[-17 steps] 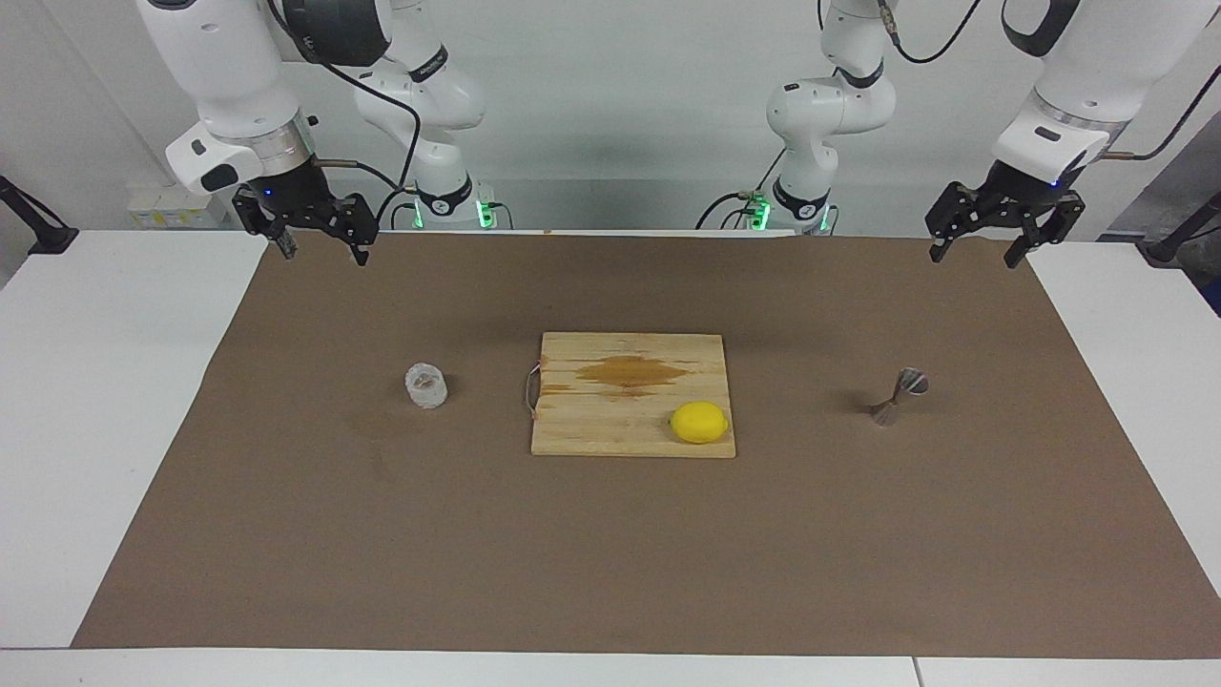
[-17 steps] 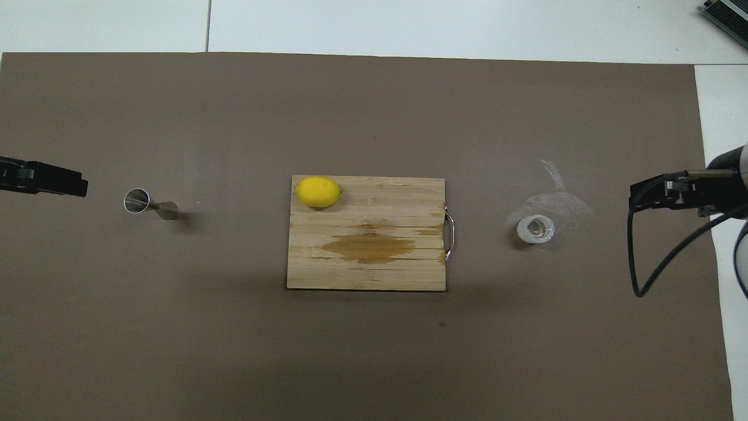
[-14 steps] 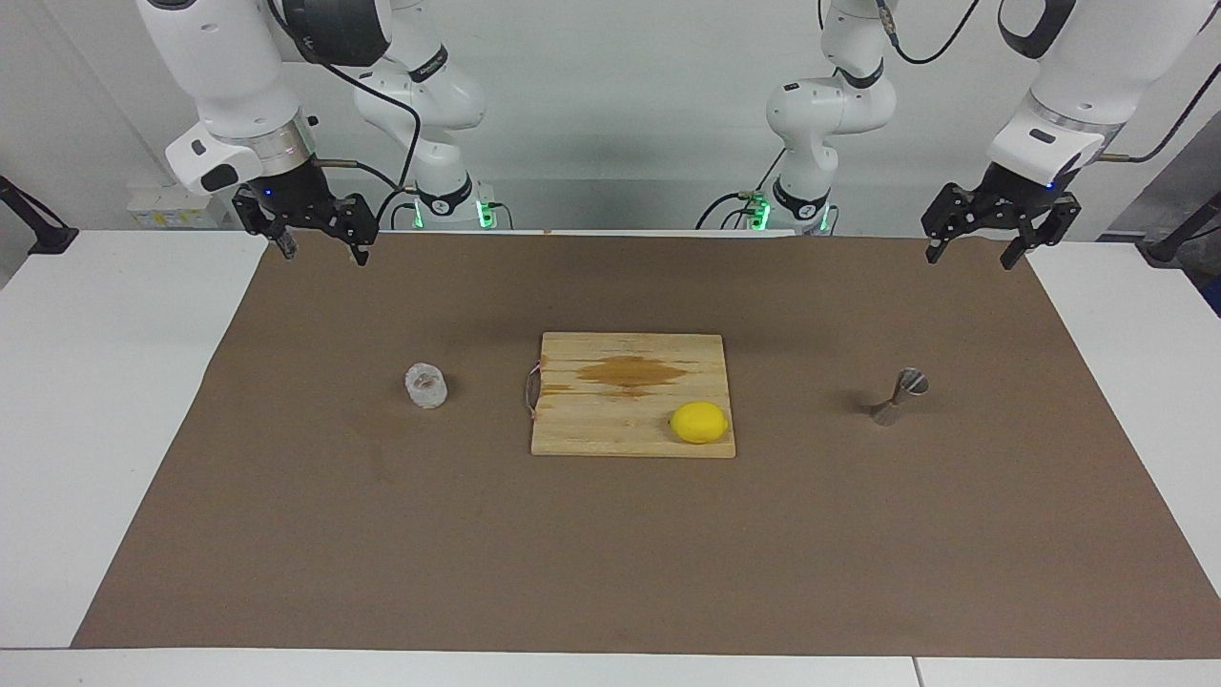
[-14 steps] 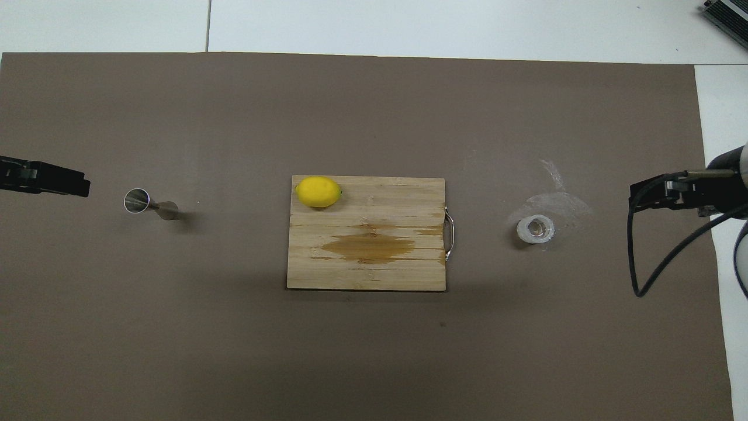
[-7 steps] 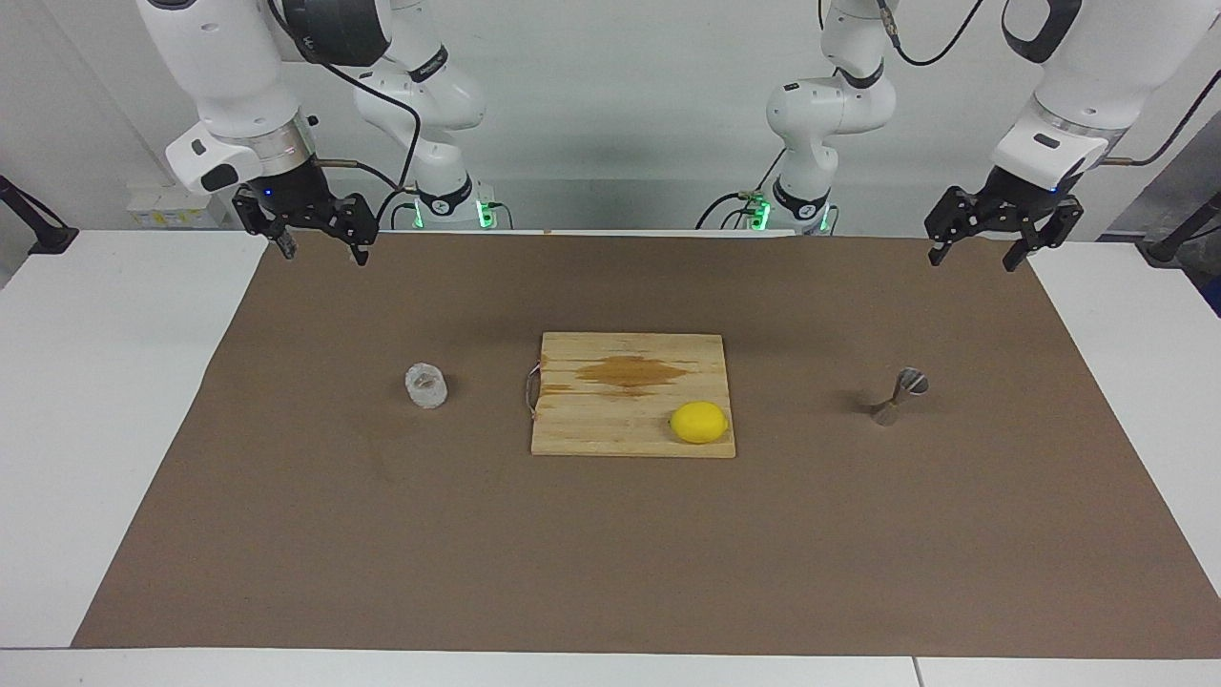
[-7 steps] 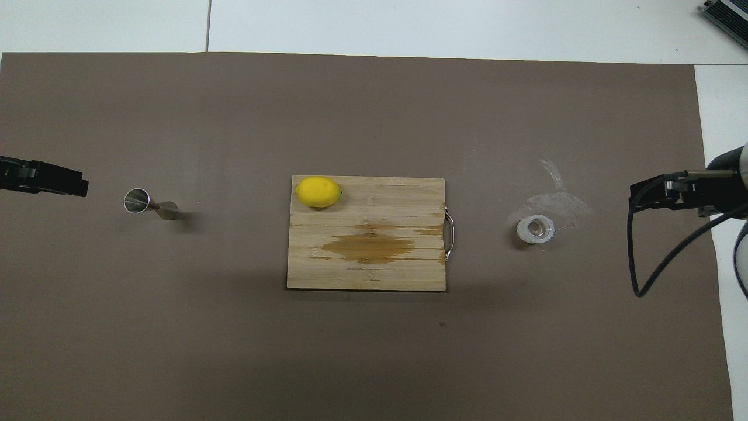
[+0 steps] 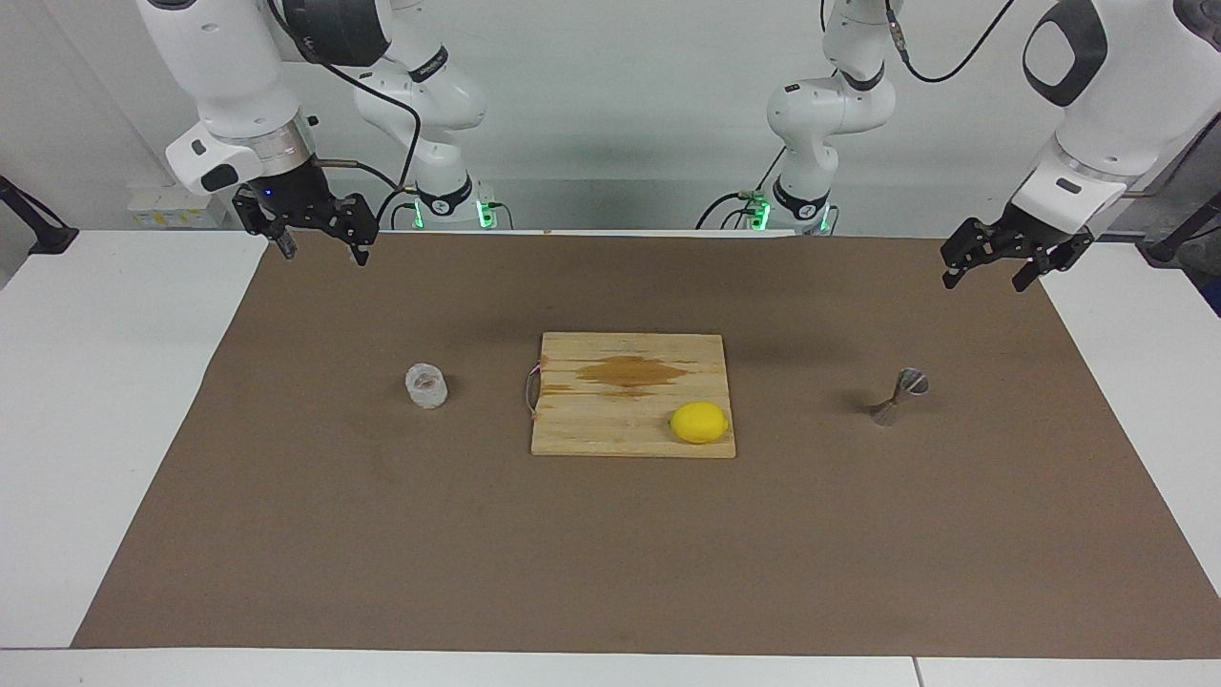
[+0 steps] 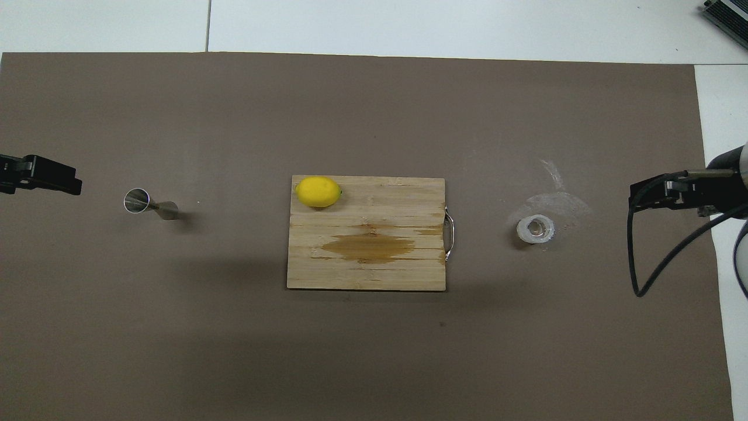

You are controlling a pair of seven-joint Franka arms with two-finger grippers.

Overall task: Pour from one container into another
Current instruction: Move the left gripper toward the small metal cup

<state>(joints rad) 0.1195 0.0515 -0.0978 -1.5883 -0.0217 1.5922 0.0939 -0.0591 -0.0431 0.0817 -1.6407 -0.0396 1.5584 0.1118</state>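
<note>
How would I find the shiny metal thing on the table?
Start at the wooden cutting board in the middle of the brown mat. Go toward the left arm's end of the table, to the small jigger standing alone. It's silver and hourglass-shaped, unlike the squat glass cup.

A lab: white wall, my arms' bases [image 7: 448, 205] bolted by a white table [image 7: 114, 382] under brown paper [image 7: 382, 534].

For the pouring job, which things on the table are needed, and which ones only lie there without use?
Needed:
- glass cup, toward the right arm's end
- metal jigger, toward the left arm's end

Only lying there:
- cutting board, between them
- lemon, on the board
</note>
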